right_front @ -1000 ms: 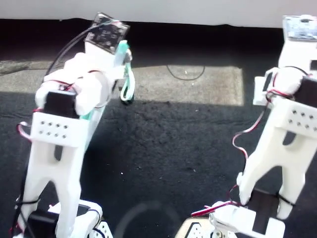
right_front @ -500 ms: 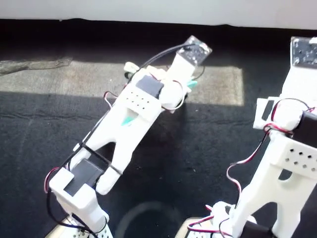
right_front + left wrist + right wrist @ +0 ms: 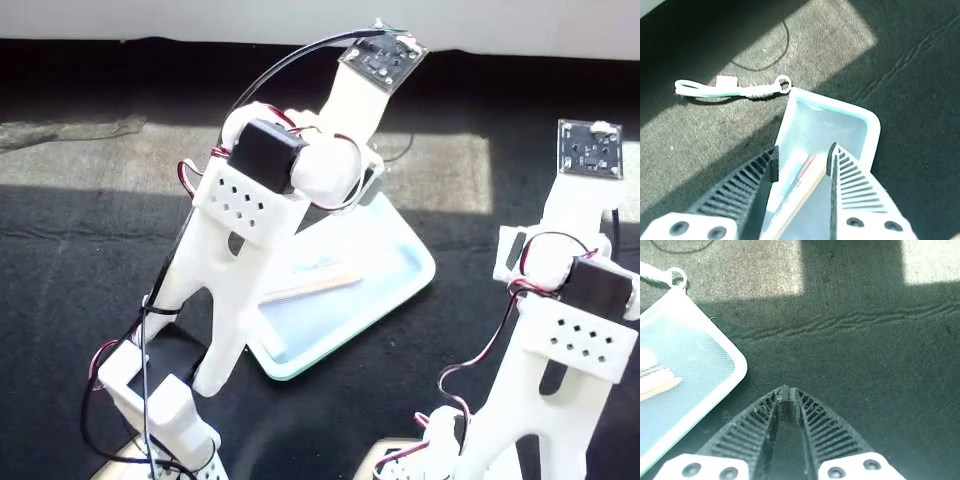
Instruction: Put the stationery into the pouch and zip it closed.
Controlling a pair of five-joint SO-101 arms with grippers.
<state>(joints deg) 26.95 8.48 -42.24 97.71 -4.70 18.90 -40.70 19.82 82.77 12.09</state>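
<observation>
Left wrist view puts the left end effector (image 3: 803, 152) nearest us. It is released, its jaws standing apart directly above the pouch (image 3: 832, 125). Framed between the jaws is the stationery (image 3: 807, 177), a pale wooden stick with a striped piece beside it. It runs along the pouch's long axis and points away from the tips. We cannot tell whether it sits inside the mesh or on top of it.

Farther along that axis, at the pouch's far corner, lies the zip ring (image 3: 784, 84). Its knotted cord (image 3: 725, 91) trails sideways across the sunlit strip of fabric (image 3: 920, 75). In our judgement the coming move turns on this line. The ring lies straight ahead of the left end effector, past the pouch's far edge, so this arm is the nearer one to take it.

The right end effector (image 3: 785, 396) is clenched on nothing and hangs over bare fabric beside the pouch's long side. From there the ring is at the far corner, well apart. We judge it better placed to steady the pouch body than to pull.
</observation>
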